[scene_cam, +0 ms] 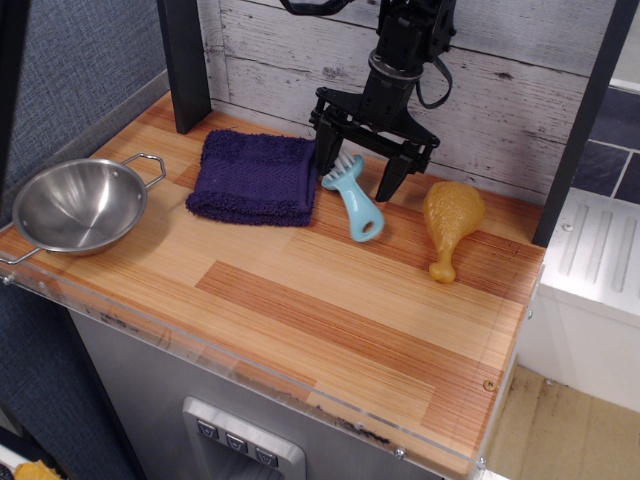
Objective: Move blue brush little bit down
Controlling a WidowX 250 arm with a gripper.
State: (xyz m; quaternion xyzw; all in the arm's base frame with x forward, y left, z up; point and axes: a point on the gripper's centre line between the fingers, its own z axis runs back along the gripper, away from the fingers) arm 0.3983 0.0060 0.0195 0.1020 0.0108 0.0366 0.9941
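Note:
The blue brush (352,198) lies on the wooden counter near the back, its white-bristled head toward the wall and its holed handle end pointing to the front right. My gripper (356,168) is open and low over the brush head. One finger (324,152) stands at the left of the head, by the cloth's edge. The other finger (390,178) stands to the right of the handle. The jaws straddle the brush and are not closed on it.
A dark purple folded cloth (255,176) lies just left of the brush. A yellow toy chicken drumstick (450,222) lies to the right. A steel bowl (76,204) sits at the far left edge. A black post (184,62) stands at the back left.

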